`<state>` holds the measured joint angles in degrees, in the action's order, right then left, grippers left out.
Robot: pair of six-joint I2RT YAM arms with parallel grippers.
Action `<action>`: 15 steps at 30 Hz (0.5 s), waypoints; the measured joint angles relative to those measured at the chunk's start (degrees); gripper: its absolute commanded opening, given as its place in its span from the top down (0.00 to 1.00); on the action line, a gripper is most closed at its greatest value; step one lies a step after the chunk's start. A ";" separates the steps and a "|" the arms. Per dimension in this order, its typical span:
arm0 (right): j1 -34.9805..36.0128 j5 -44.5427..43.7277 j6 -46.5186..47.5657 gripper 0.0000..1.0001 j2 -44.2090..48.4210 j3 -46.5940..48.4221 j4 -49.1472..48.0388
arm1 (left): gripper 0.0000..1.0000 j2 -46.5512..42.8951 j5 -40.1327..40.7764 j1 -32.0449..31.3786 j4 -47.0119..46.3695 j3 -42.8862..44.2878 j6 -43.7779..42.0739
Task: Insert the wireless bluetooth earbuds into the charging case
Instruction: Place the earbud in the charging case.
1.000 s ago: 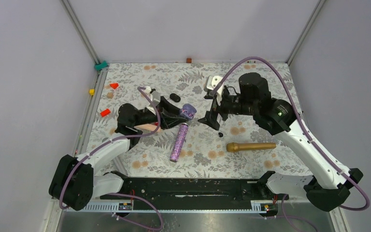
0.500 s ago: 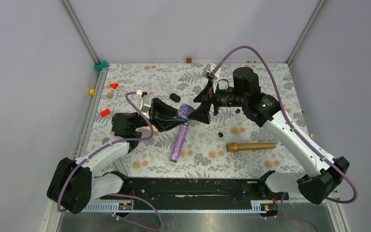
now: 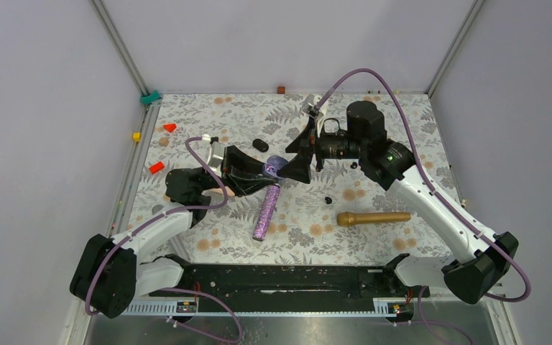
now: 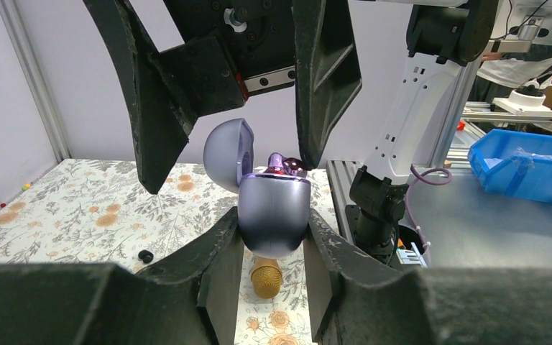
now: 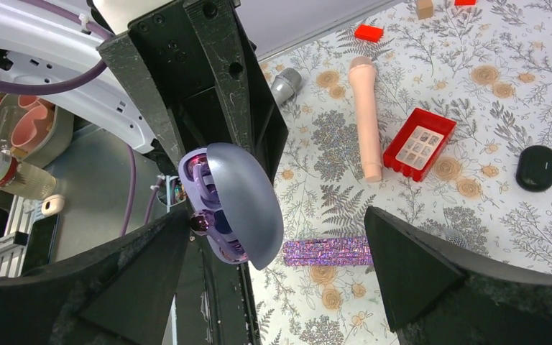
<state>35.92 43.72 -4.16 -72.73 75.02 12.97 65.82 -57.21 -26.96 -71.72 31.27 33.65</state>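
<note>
My left gripper (image 4: 273, 231) is shut on the rounded purple charging case (image 4: 273, 215), held above the table with its lid (image 4: 228, 154) swung open. A dark glossy bud (image 4: 292, 166) pokes up from the case's mouth. My right gripper (image 5: 277, 219) is open, and its two fingers straddle the case (image 5: 233, 205) without touching it. In the top view both grippers meet at the case (image 3: 278, 167) mid-table. One tiny black earbud (image 3: 328, 200) lies on the floral mat, and another small black piece (image 3: 354, 165) lies by the right arm.
A purple glitter microphone (image 3: 266, 212) lies just below the case, and a gold microphone (image 3: 372, 217) lies to the right. A black oval capsule (image 3: 260, 145) sits behind. Red blocks (image 3: 157, 167) lie at the left, with a pink microphone (image 5: 365, 115) and a red tray (image 5: 420, 144).
Over the second, my right gripper turned and shifted slightly left to straddle the case, while the left gripper lifted and turned the case toward it. Little has moved in the last half second.
</note>
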 measured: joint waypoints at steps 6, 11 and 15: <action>0.02 -1.16 -0.04 0.02 -0.02 -0.09 0.00 | 1.00 0.02 -0.04 -0.22 0.04 0.00 0.52; 0.02 -1.95 0.04 0.02 -0.02 -0.09 0.02 | 1.00 0.02 -0.24 -0.44 0.04 0.00 0.92; 0.02 -2.25 0.04 0.01 -0.02 -0.09 0.02 | 1.00 0.04 -0.46 -0.50 0.02 0.00 0.94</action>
<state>35.94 41.47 -4.12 -72.75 74.94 12.99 65.87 -57.67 -27.46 -71.70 31.27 34.59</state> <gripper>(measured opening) 0.981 0.330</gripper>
